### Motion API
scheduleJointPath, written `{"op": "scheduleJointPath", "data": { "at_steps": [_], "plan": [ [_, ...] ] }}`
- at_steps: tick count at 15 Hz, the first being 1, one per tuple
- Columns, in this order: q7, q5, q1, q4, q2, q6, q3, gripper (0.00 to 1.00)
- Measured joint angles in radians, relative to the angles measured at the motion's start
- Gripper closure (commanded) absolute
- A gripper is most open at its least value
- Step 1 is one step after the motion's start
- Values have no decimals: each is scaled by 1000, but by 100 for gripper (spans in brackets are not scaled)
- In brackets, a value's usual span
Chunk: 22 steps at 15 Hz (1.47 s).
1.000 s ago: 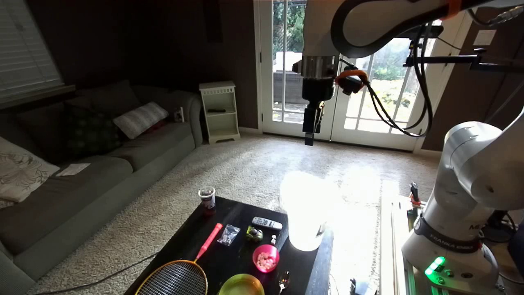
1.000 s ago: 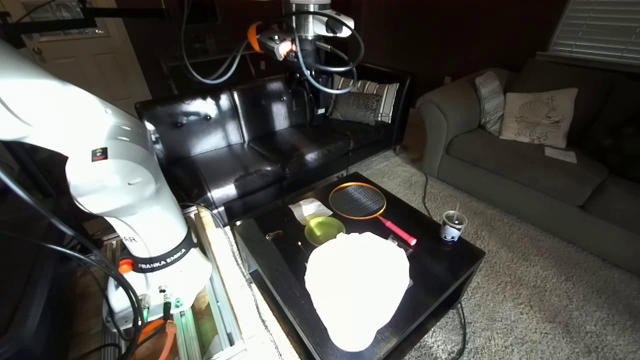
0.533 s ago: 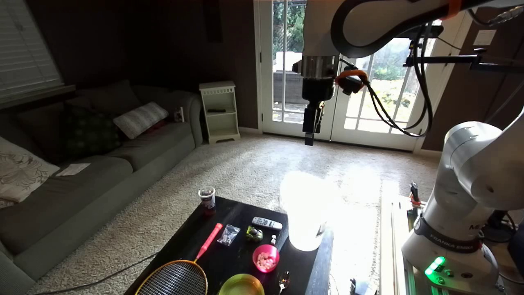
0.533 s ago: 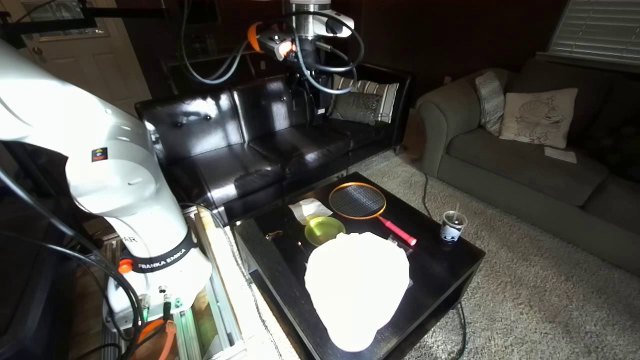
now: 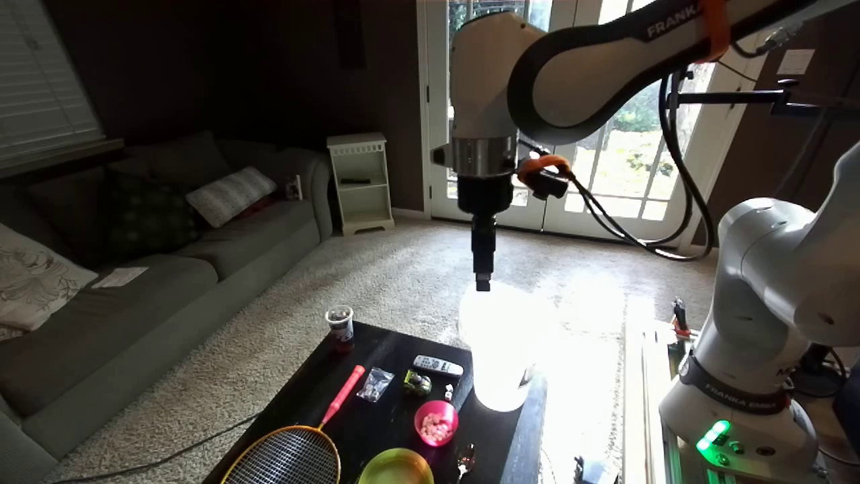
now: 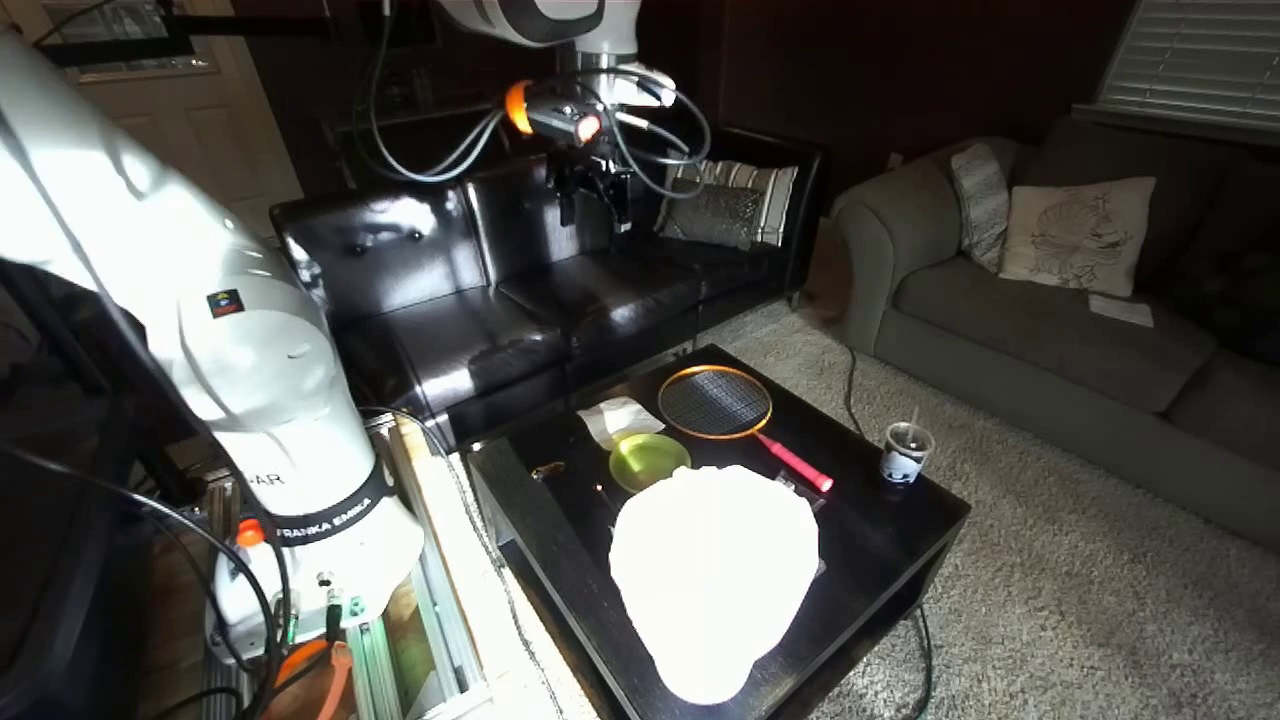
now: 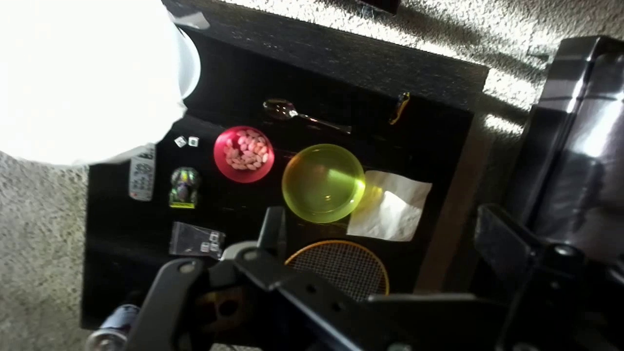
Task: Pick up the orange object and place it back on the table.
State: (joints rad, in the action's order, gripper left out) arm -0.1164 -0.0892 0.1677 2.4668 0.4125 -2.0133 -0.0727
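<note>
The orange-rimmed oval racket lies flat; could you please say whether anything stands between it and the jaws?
Nothing visible does: the wrist view shows part of the racket between the open jaws, and the bulky glaring white shape stands aside.

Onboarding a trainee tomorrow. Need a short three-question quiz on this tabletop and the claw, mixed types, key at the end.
1. Multiple choice: in the wrist view, how many loose white cubes lie beside the pink bowl? A) one B) two C) four
2. True or false: the claw is shut.
3. Short answer: what stands upright on the black table near its edge facing the grey sofa?
Key: 1. B. 2. False; it is open and holds nothing. 3. A clear cup.
</note>
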Motion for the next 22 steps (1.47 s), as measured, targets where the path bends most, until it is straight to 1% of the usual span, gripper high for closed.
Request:
{"op": "scheduleJointPath", "data": {
  "at_steps": [2, 4, 7, 10, 13, 18, 20, 22],
  "plan": [
    [-14, -2, 54, -31, -104, -57, -53, 0],
    [-28, 3, 92, -63, -214, -118, -111, 0],
    [-42, 52, 132, -114, -379, -234, -192, 0],
    [-101, 102, 157, -171, -508, -306, -235, 0],
    [-157, 110, 154, -219, -553, -310, -236, 0],
    [-168, 109, 152, -218, -556, -318, -237, 0],
    [-177, 118, 157, -180, -565, -402, -248, 0],
    [-197, 145, 168, -110, -582, -555, -267, 0]
  ]
}}
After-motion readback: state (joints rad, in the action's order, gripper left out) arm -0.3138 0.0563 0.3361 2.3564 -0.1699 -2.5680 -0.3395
